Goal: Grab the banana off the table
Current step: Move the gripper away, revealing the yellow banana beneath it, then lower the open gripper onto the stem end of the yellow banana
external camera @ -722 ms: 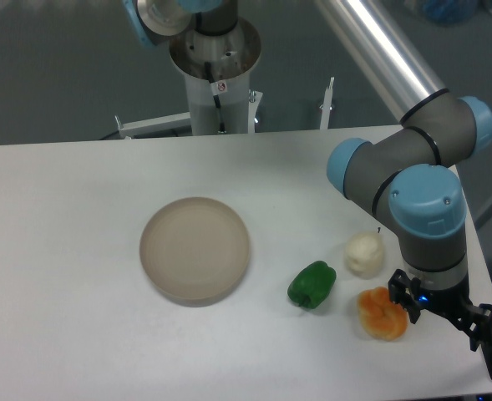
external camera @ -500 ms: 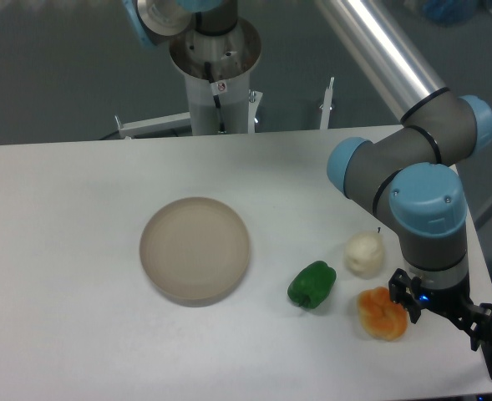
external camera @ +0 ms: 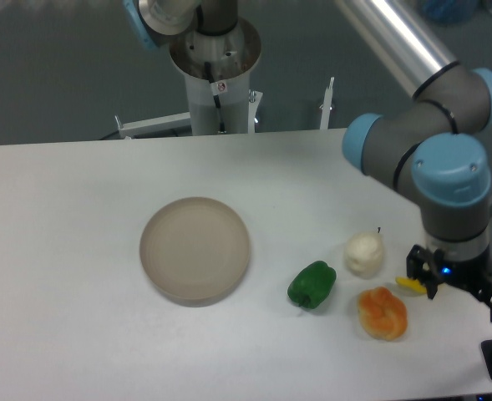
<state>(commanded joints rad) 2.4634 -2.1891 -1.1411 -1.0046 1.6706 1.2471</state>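
Pick-up step: my gripper (external camera: 456,286) hovers high at the tabletop's (external camera: 62,251) right edge with the banana (external camera: 410,285) showing only as a yellow tip beside it, fingers open, so I judge the next move must be down to grasp it before rising.

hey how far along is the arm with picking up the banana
Done: the arm has reached the table's right edge, and the pincer hangs high there. In hand: only a small yellow tip of the banana shows at the pincer's left side; it is not gripped. Left: the descent, the grasp and the lift, since the banana looks to be at table level.
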